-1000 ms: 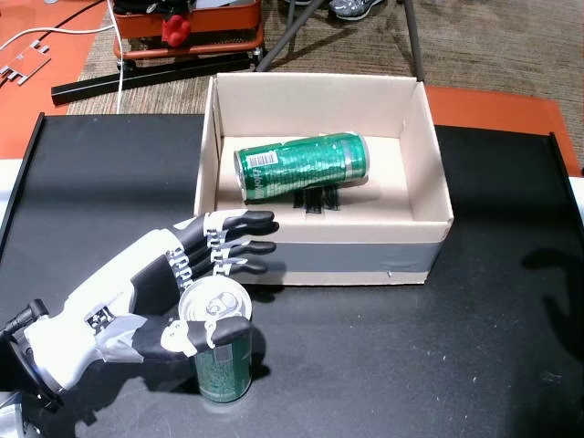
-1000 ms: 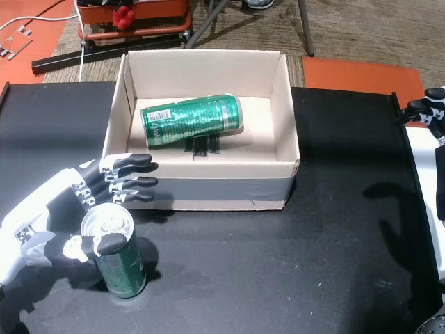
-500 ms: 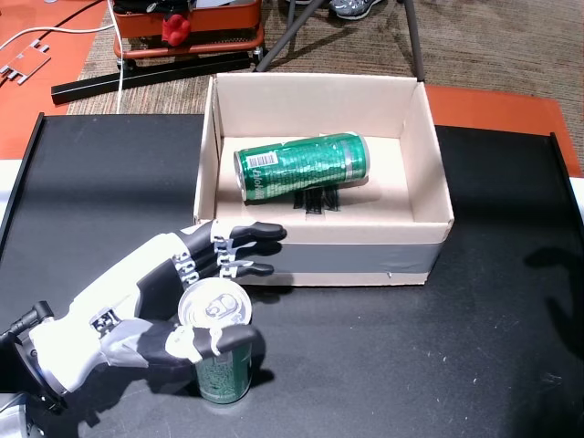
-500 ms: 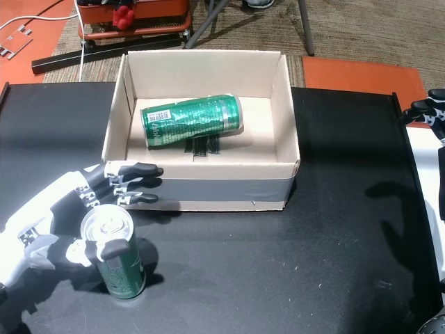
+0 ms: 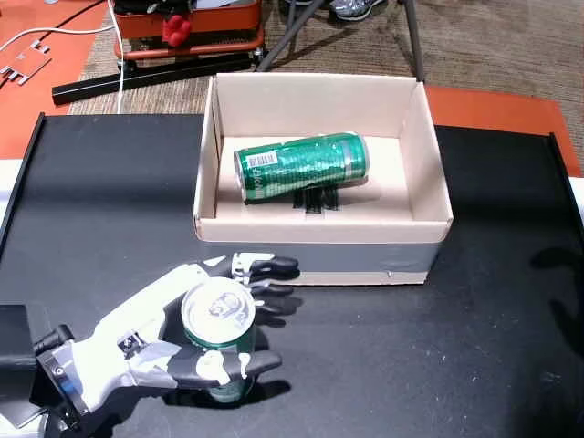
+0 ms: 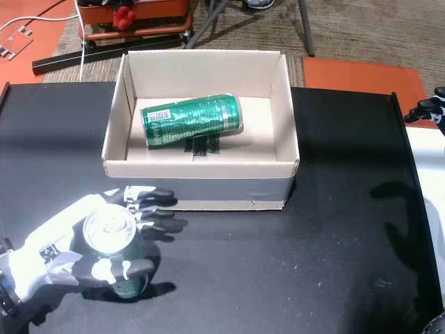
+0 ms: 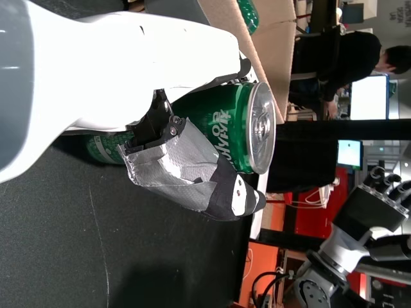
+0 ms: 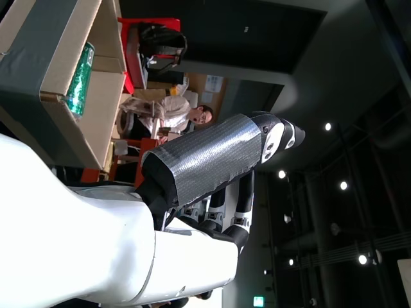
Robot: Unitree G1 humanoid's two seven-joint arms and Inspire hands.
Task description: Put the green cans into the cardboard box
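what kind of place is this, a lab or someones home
Probably a robotics lab or office, not a home: a black test table, a person at a computer monitor, and high dark ceilings with spotlights.

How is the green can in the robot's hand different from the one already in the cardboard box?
The can in the hand stands upright on the black table, silver top facing up; the can in the box lies on its side. The left hand wraps fingers and thumb around the upright one, while nothing touches the boxed one. The upright one sits outside the cardboard box, near its front wall. Both are green with silver ends and look the same size.
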